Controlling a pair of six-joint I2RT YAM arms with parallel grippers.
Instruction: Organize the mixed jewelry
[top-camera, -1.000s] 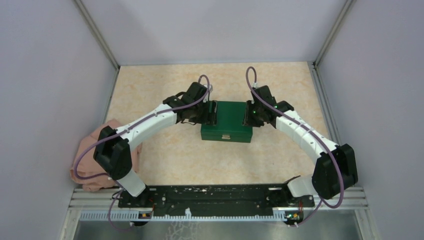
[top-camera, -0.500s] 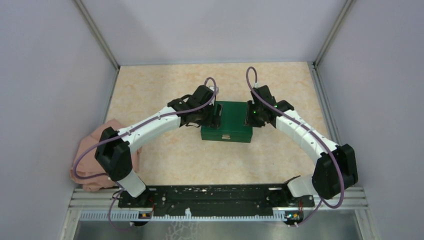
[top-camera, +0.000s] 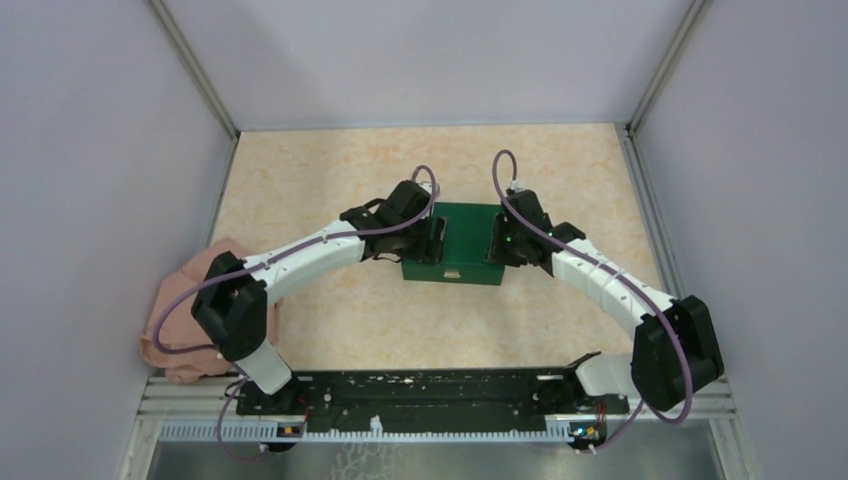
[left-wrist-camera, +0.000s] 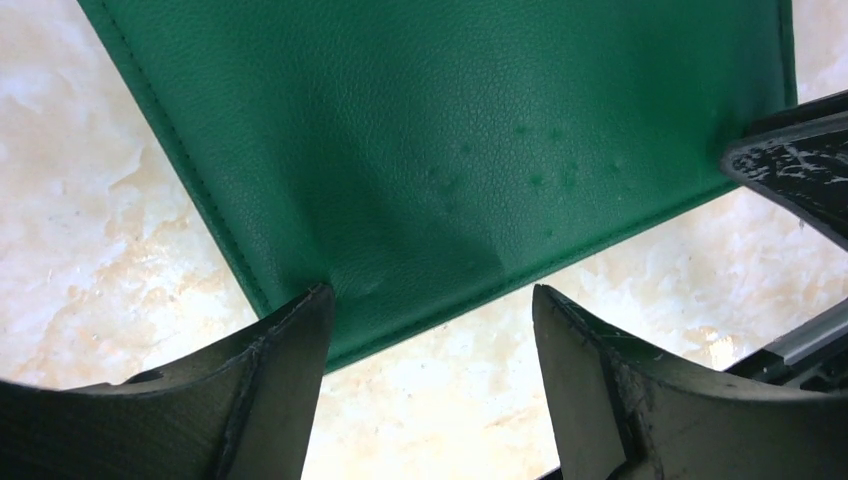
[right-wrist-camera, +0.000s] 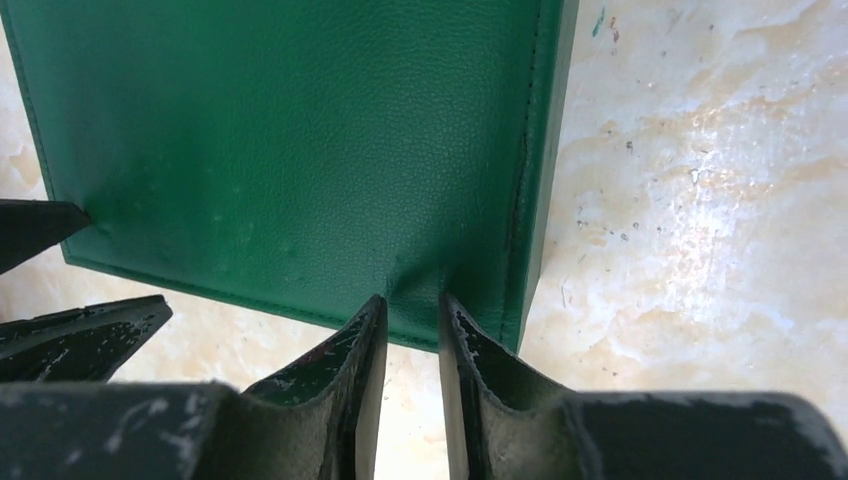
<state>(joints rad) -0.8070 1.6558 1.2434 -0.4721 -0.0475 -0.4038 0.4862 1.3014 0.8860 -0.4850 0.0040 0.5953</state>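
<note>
The green box (top-camera: 466, 245) lies closed on the marbled table, with its clasp (top-camera: 452, 272) facing the arms. No jewelry shows in any view. My left gripper (top-camera: 436, 240) is over the box's left end. In the left wrist view it (left-wrist-camera: 432, 295) stands open, one fingertip (left-wrist-camera: 305, 320) resting at the edge of the lid (left-wrist-camera: 450, 150) and the other over bare table. My right gripper (top-camera: 497, 242) is at the right end. In the right wrist view its jaws (right-wrist-camera: 412, 300) stand a narrow gap apart, tips at the edge of the lid (right-wrist-camera: 290, 150), with nothing between them.
A crumpled pink cloth (top-camera: 185, 325) lies at the table's left edge beside the left arm's base. Grey walls close in the table on three sides. The black mounting rail (top-camera: 430, 390) runs along the near edge.
My left gripper has moved slightly right, still over the box's left end. The right gripper has shifted slightly nearer. The box stays closed.
</note>
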